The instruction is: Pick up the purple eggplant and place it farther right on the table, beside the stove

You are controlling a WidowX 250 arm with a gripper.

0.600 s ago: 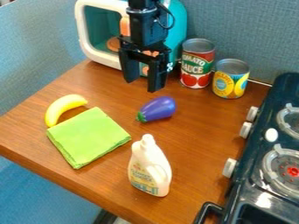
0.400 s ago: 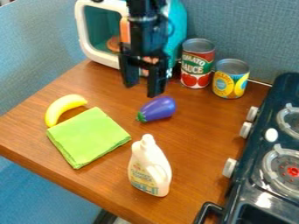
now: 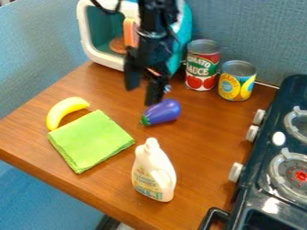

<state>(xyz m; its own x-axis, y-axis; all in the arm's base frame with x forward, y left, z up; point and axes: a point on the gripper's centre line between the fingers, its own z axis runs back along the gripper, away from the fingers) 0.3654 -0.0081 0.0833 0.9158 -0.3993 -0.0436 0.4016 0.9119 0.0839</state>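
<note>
The black gripper (image 3: 141,93) hangs open at the upper middle of the camera view, with nothing between its fingers. Just below it lies a purple toy eggplant (image 3: 163,112) with a green stem end; one fingertip overlaps its upper left edge in the view, and I cannot tell if they touch. A yellow banana (image 3: 64,109) rests to the left, beside a folded green cloth (image 3: 92,141). In front stands a white bottle (image 3: 154,172), upright.
A teal and white toy microwave (image 3: 96,54) stands behind the gripper. Right of it are a red tomato can (image 3: 202,65) and a yellow can (image 3: 236,81) near the back wall. A dark toy stove (image 3: 264,148) borders the wooden table (image 3: 198,134) on the right.
The gripper has come slightly lower and turned, its right finger shifting left and down toward the eggplant. The objects on the table have stayed where they were.
</note>
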